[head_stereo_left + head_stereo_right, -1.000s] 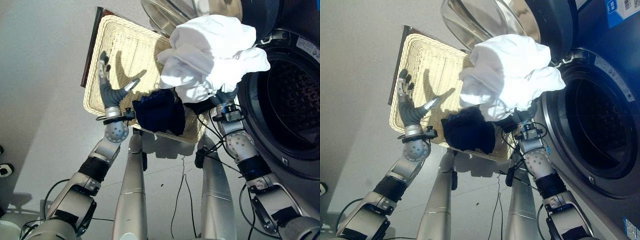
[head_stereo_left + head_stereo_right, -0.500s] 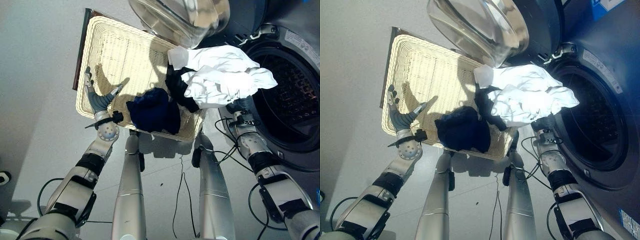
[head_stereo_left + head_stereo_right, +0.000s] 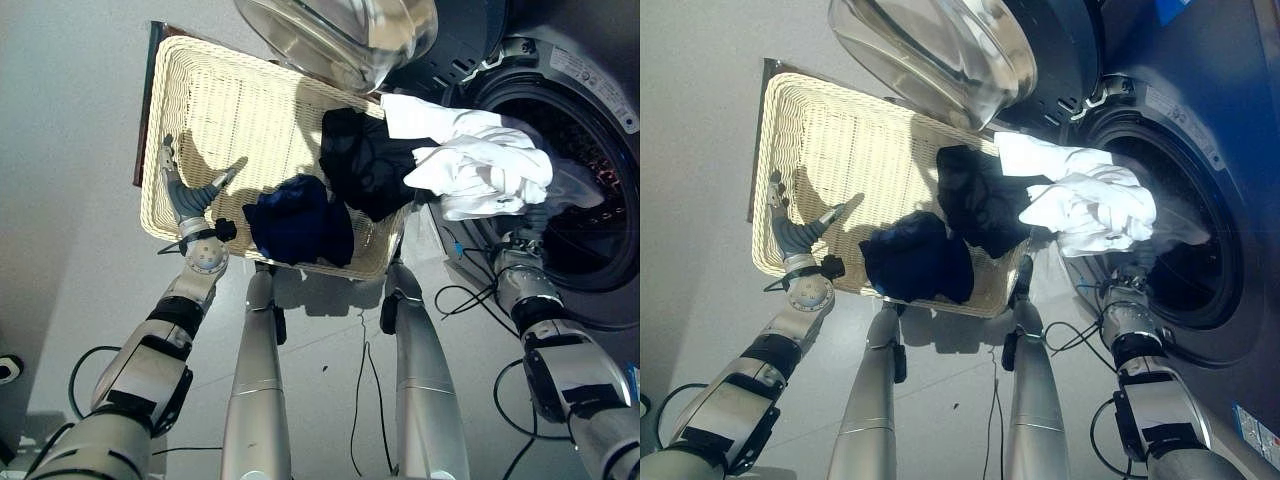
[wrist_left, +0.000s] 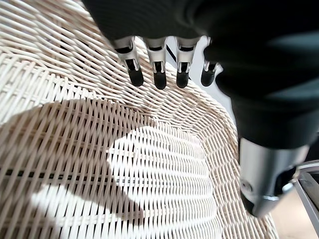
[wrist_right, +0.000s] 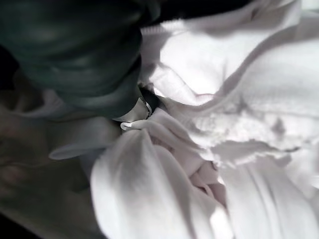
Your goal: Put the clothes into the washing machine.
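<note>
A white garment [image 3: 480,170] hangs bunched over my right hand [image 3: 535,225] at the mouth of the washing machine drum [image 3: 605,240]. In the right wrist view the white cloth [image 5: 239,99] wraps round the hand's dark cover [image 5: 75,55], with the fingers mostly buried in it. A black garment [image 3: 360,165] and a dark blue garment [image 3: 300,220] lie in the near right part of the wicker basket [image 3: 200,80]. My left hand [image 3: 185,195] is held open over the basket's left side, its straight fingers [image 4: 157,74] above bare weave.
The machine's round glass door [image 3: 330,35] stands swung open above the basket's far edge. The basket rests on a dark board above the pale grey floor [image 3: 70,150], and the board [image 3: 143,110] shows along its left rim.
My right hand has carried the white garment to the right, from above the basket to the drum's mouth. That uncovered the black garment in the basket. The camera has shifted too.
</note>
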You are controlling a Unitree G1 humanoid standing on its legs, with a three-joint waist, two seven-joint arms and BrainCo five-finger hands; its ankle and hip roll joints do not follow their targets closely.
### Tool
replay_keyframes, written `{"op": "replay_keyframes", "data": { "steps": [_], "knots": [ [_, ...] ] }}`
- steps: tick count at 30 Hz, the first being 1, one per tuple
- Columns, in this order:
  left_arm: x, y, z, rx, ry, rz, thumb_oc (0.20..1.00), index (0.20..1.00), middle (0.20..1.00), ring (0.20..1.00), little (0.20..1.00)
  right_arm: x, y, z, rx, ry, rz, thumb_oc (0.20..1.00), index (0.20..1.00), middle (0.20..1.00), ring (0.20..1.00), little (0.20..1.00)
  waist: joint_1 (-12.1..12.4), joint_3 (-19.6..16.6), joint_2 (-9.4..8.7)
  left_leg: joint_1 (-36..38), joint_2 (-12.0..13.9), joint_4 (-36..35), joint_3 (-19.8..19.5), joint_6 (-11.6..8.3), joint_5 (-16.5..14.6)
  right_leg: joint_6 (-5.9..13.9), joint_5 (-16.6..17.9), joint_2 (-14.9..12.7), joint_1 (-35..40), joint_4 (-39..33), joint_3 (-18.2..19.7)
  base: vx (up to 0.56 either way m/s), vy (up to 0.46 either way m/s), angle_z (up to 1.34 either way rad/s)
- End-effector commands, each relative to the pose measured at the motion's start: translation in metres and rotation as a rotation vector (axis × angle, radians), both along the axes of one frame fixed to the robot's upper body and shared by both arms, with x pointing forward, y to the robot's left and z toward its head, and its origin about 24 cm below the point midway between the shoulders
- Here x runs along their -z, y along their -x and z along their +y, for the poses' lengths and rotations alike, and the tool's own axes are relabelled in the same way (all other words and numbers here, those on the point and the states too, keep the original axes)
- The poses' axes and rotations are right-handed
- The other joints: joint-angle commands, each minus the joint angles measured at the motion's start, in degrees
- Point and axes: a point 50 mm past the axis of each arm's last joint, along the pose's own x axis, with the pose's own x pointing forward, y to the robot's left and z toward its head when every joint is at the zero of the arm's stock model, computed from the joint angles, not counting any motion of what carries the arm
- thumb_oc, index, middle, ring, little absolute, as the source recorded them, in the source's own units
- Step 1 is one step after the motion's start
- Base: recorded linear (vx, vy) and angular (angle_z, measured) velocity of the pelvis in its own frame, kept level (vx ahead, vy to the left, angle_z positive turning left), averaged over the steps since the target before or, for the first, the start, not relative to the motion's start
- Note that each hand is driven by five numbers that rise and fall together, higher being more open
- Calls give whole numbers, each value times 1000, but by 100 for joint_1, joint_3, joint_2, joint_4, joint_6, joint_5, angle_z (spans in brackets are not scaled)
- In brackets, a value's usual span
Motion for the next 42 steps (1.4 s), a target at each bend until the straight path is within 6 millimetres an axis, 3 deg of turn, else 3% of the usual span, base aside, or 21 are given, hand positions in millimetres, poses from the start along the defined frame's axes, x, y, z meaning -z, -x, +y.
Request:
{"op": "replay_keyframes", "data": {
  "steps": [1,2,4,5,6,7,8,11,14,17,19,21,22,24,29,33,34,42],
  "knots": [
    [-8,4,14,-40,4,-52,1000,1000,1000,1000,1000,-65,42,-84,515,23,-13,200,200,200,200,200,-6,-24,92,-315,-369,128,-64,439,188,44,426,321,187,-342,-474,-11,-68,-2],
    [-6,6,15,-43,-5,-45,1000,1000,1000,1000,1000,-75,49,-91,584,26,-12,200,200,200,200,200,-1,-24,72,-268,-361,137,-84,436,131,53,384,333,238,-341,-476,-20,-95,-3],
    [-6,11,28,-60,-28,-36,1000,1000,1000,1000,1000,-128,80,-111,844,21,-45,200,200,200,200,200,-13,-24,-29,-222,-336,66,-143,431,110,71,428,362,306,-469,-484,-26,-76,-4],
    [-6,12,30,-64,-31,-32,1000,1000,1000,1000,1000,-132,84,-113,871,17,-44,200,200,200,200,200,-27,-24,-44,-202,-320,54,-140,428,99,76,428,372,329,-485,-480,-25,-54,-7],
    [-6,14,35,-74,-35,-27,1000,1000,1000,1000,1000,-140,93,-118,920,0,-40,485,485,485,485,485,-61,-24,-88,-176,-291,32,-140,418,100,84,441,389,363,-513,-472,-10,-22,-12],
    [-7,15,38,-79,-37,-24,1000,1000,1000,1000,1000,-145,99,-121,947,12,-33,956,956,956,956,956,-85,-24,-128,-173,-276,20,-143,414,118,89,460,397,373,-524,-472,-6,-25,-12],
    [-6,16,40,-82,-42,-18,1000,1000,1000,1000,1000,-149,102,-124,962,43,-26,1000,1000,1000,1000,1000,-100,-24,-164,-142,-262,21,-144,414,107,92,454,408,406,-516,-477,-2,-18,-12],
    [-15,14,48,-67,-72,1,1000,1000,1000,1000,1000,-165,109,-132,959,142,20,1000,1000,1000,1000,1000,-112,-24,-291,-65,-257,10,-191,443,100,85,452,424,499,-550,-465,-8,-20,-7],
    [-18,10,46,6,-121,34,1000,1000,1000,1000,1000,-159,111,-147,931,173,93,1000,1000,1000,1000,1000,-86,-24,-316,-65,-296,26,-237,452,100,83,469,410,514,-561,-474,6,-24,-2],
    [-18,5,34,73,-163,56,1000,1000,1000,1000,1000,-155,103,-146,927,310,244,1000,1000,1000,1000,1000,-26,-24,-268,-79,-361,46,-266,475,106,86,496,376,508,-561,-511,5,-23,5],
    [-21,1,21,131,-186,61,1000,1000,1000,1000,1000,-150,89,-137,940,451,478,1000,1000,1000,1000,1000,44,-24,-194,-95,-426,28,-282,503,115,96,521,344,491,-589,-550,-2,-29,5],
    [-25,-1,17,145,-196,52,1000,1000,1000,1000,1000,-150,85,-136,946,448,547,1000,1000,1000,1000,1000,62,-24,-168,-172,-474,31,-305,519,169,84,580,330,418,-614,-557,0,-13,2],
    [-23,-1,13,162,-198,55,1000,1000,1000,1000,1000,-139,83,-137,973,538,736,1000,1000,1000,1000,1000,105,-24,-130,-118,-456,36,-286,515,108,110,517,322,474,-583,-583,10,-28,6],
    [-25,-3,8,185,-203,50,1000,1000,1000,1000,1000,-132,78,-135,987,617,906,1000,1000,1000,1000,1000,143,-24,-105,-137,-499,27,-311,542,120,104,545,308,462,-610,-601,-2,-30,5],
    [-35,-9,-15,302,-228,50,1000,1000,1000,1000,1000,-148,57,-113,1112,1080,1216,1000,1000,1000,1000,1000,197,-24,5,-232,-555,14,-300,598,127,134,565,265,369,-611,-666,-18,-18,9],
    [-39,-12,-24,385,-272,63,1000,1000,1000,1000,1000,-160,47,-99,1155,1213,1210,1000,1000,1000,1000,1000,198,-24,69,-266,-573,0,-265,615,127,137,551,248,324,-614,-676,-10,3,3],
    [-39,-13,-29,424,-299,73,1000,1000,1000,1000,1000,-162,42,-92,1185,1312,1199,1000,1000,1000,1000,1000,193,-24,105,-275,-582,-14,-245,626,127,138,545,245,298,-603,-672,0,0,0],
    [-30,-14,-54,575,-556,198,1000,1000,1000,1000,1000,-153,27,-64,1228,1521,1102,1000,1000,1000,1000,1000,150,-24,252,-316,-588,-8,-118,642,114,146,498,212,197,-553,-634,-10,43,3]
  ]
}}
